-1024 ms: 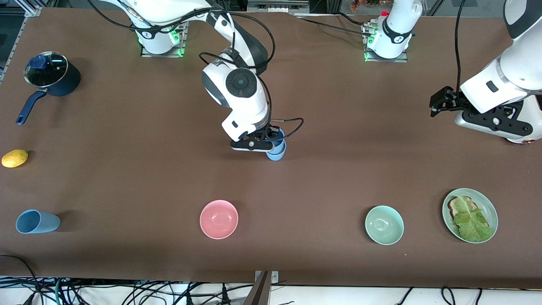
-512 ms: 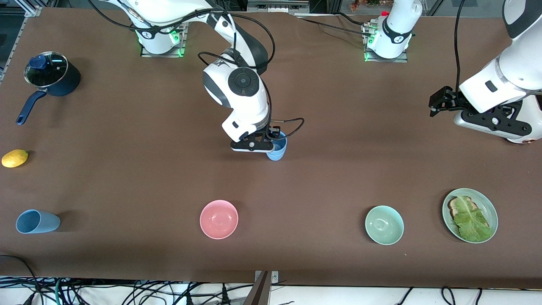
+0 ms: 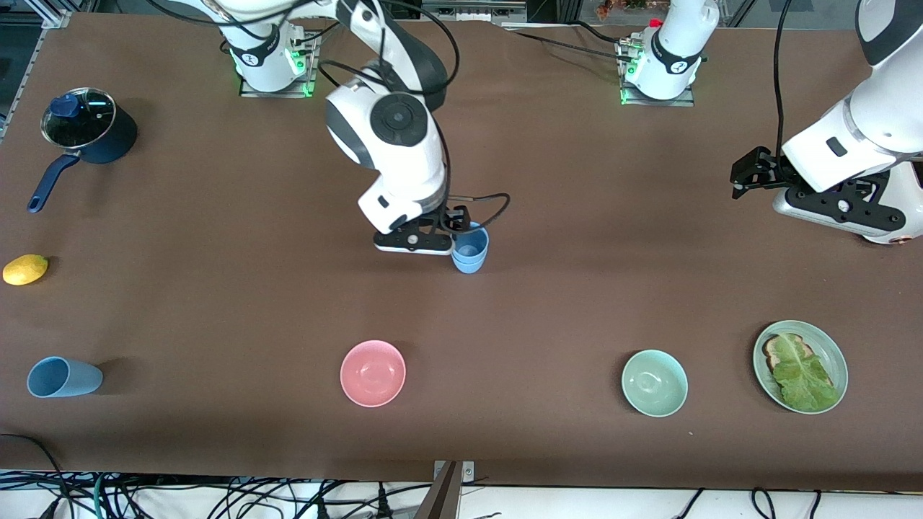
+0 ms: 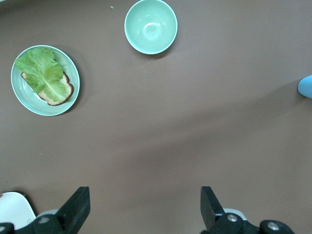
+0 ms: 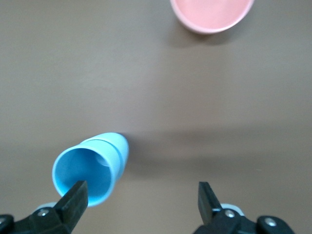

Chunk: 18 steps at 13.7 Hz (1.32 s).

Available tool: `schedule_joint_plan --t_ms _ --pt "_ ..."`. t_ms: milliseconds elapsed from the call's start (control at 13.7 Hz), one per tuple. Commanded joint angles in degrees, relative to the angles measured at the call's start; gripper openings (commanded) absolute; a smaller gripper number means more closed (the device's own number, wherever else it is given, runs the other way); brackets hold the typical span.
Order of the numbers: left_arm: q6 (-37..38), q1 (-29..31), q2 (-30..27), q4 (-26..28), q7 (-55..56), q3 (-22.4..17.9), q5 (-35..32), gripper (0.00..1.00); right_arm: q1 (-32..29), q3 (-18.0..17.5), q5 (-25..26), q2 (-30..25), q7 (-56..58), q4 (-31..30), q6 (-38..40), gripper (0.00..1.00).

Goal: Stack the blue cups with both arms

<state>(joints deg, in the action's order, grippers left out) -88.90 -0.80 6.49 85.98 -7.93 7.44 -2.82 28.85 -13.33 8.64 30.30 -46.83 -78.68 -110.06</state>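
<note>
Two light blue cups (image 3: 469,250) stand nested as one upright stack in the middle of the table. They also show in the right wrist view (image 5: 90,168). My right gripper (image 3: 456,225) is open and empty just above and beside the stack, one fingertip (image 5: 74,197) next to its rim; it shows open in its own view (image 5: 141,197). A duller slate blue cup (image 3: 63,377) lies on its side near the front camera at the right arm's end. My left gripper (image 3: 746,176) waits open and empty over bare table at the left arm's end, and shows open in its own view (image 4: 145,204).
A pink bowl (image 3: 373,373), a pale green bowl (image 3: 654,383) and a green plate with lettuce on bread (image 3: 800,366) sit nearer the front camera. A navy pot with glass lid (image 3: 86,133) and a lemon (image 3: 25,269) lie at the right arm's end.
My right gripper has let go of the upper cup and drawn up and away toward the right arm's end. The stack stays upright. The left arm has barely moved.
</note>
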Motion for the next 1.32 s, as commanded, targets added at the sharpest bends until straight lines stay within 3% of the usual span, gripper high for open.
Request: schedule_joint_plan --t_ms 0,146,293,512,732,951,1244 --pt "-0.13 0.45 -1.04 0.59 0.38 0.38 0.71 1.00 -5.18 0.58 -3.52 -6.64 8.21 -0.95 7.73 1.00" --pt "-0.13 0.45 -1.04 0.59 0.38 0.38 0.71 1.00 -7.49 3.55 -4.68 -9.81 14.71 -0.95 12.38 1.00" --pt "-0.13 0.36 -1.04 0.59 0.38 0.38 0.71 1.00 -7.58 9.51 -5.56 -12.71 23.06 -0.86 17.84 1.00" --pt "-0.13 0.36 -0.95 0.50 0.38 0.38 0.71 1.00 -8.10 17.87 -9.50 -17.54 33.08 -0.95 20.05 1.00" --pt "-0.13 0.28 -1.04 0.50 0.38 0.38 0.71 1.00 -14.07 17.72 -10.05 -22.19 37.33 -7.77 22.70 1.00" --pt "-0.13 0.28 -1.04 0.50 0.46 0.47 0.71 1.00 -20.75 17.72 -10.13 -30.11 47.13 -18.85 16.57 1.00" --pt "-0.13 0.19 -1.04 0.50 0.46 0.47 0.71 1.00 -25.24 16.68 -6.64 -33.72 48.32 -18.53 21.88 1.00"
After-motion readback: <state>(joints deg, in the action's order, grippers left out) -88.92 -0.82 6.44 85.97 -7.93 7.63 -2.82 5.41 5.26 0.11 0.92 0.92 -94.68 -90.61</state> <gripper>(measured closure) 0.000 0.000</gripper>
